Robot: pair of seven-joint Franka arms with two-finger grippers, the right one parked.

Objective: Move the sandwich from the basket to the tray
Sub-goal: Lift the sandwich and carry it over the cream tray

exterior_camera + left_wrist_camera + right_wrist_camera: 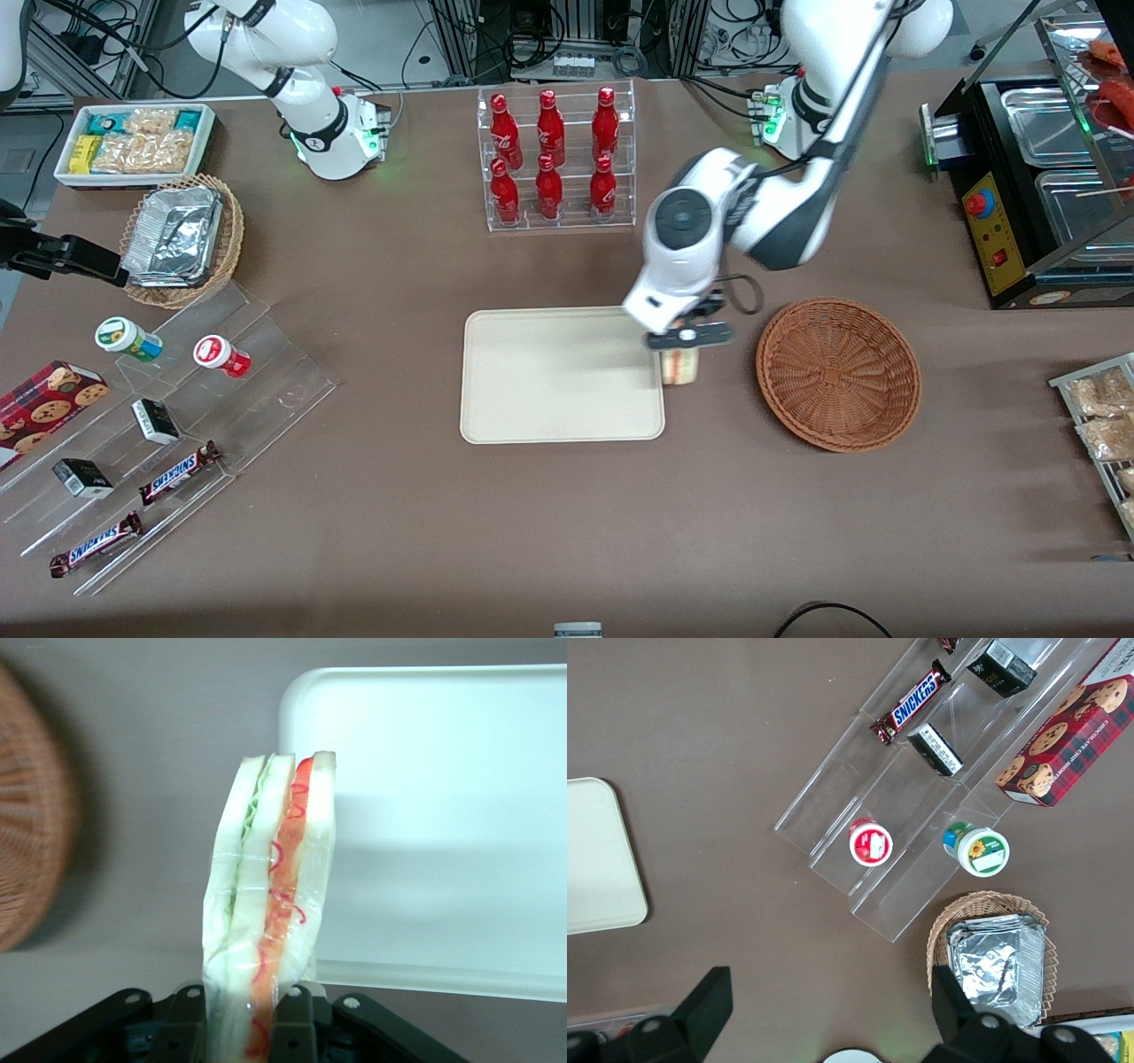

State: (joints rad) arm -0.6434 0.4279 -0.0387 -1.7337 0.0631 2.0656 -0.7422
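Brown desk [399,496] surface carries the tray [549,372] and, toward the working arm's end, the basket [837,372]. Between them, the tool [687,341] is positioned above the tray's edge nearest the basket. Its fingers [297,1014] are clamped on the sandwich [270,912], which is held upright above the desk, clear of the basket, its wrapped filling edge visible.
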